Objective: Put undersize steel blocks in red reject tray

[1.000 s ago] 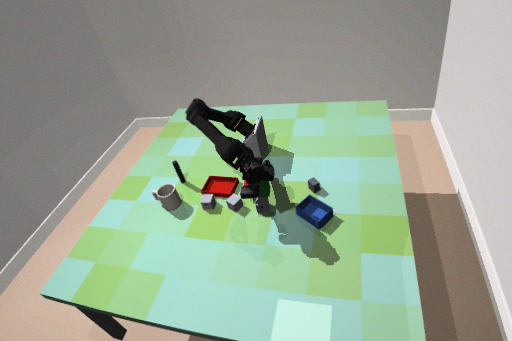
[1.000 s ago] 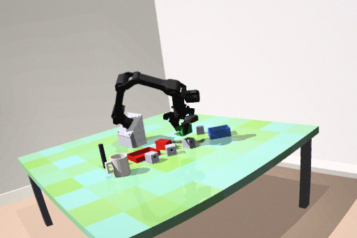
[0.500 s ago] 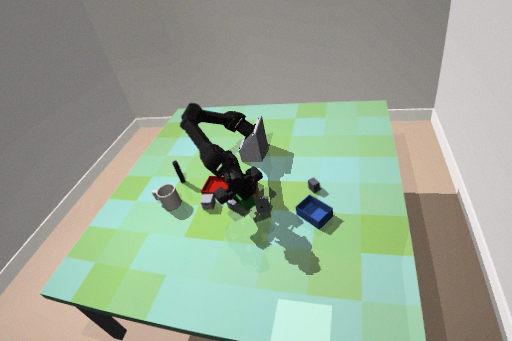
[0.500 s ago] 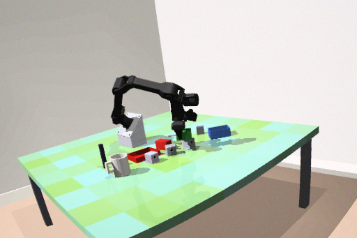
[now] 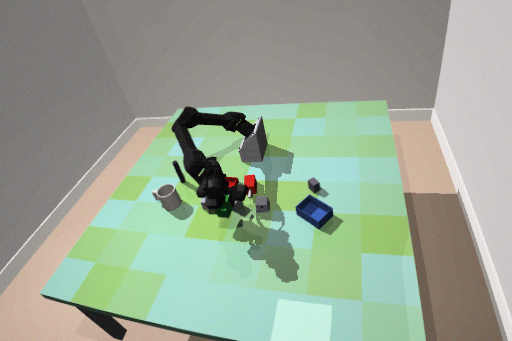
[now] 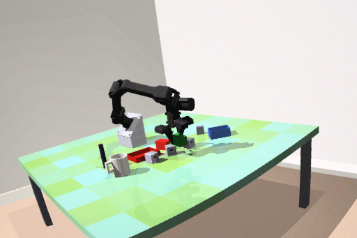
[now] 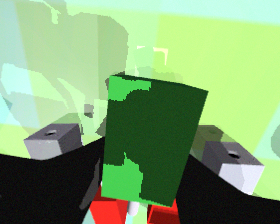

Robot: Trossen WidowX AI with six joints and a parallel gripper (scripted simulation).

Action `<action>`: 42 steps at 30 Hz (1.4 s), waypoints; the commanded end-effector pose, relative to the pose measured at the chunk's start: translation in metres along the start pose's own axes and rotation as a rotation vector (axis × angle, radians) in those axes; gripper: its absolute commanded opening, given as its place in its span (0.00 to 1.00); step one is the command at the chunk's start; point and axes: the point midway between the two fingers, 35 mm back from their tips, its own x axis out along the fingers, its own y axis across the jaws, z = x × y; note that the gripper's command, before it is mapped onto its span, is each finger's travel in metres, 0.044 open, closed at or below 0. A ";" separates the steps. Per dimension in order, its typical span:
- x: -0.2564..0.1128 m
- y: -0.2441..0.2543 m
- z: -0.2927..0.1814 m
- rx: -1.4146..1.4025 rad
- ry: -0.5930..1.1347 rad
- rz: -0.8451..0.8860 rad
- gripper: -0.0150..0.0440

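While the claw point(image 5: 234, 205) point(image 6: 174, 138) point(image 7: 143, 141) clamps the green gauge point(image 5: 224, 206) point(image 6: 180, 139) point(image 7: 150, 142) above the tabletop point(image 5: 220, 262) point(image 6: 223, 165) point(image 7: 216, 60), the red tray point(image 5: 231, 181) point(image 6: 134, 159) lies between it and the edge nearest the mug point(image 5: 169, 198) point(image 6: 120, 165).

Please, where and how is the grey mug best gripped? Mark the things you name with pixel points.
I would take the mug point(image 5: 171, 202) point(image 6: 121, 167) by its rim wall, opposite the handle point(image 5: 155, 194) point(image 6: 108, 167), coming from above. It stands upright with an open top, so one finger could go inside, one outside, and the sideways handle should stay out of the way.
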 end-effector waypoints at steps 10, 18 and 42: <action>-0.018 -0.038 0.022 0.447 -0.051 0.004 0.25; -0.013 -0.038 0.022 0.448 -0.051 0.004 0.25; 0.029 -0.041 0.028 0.450 -0.052 0.002 0.25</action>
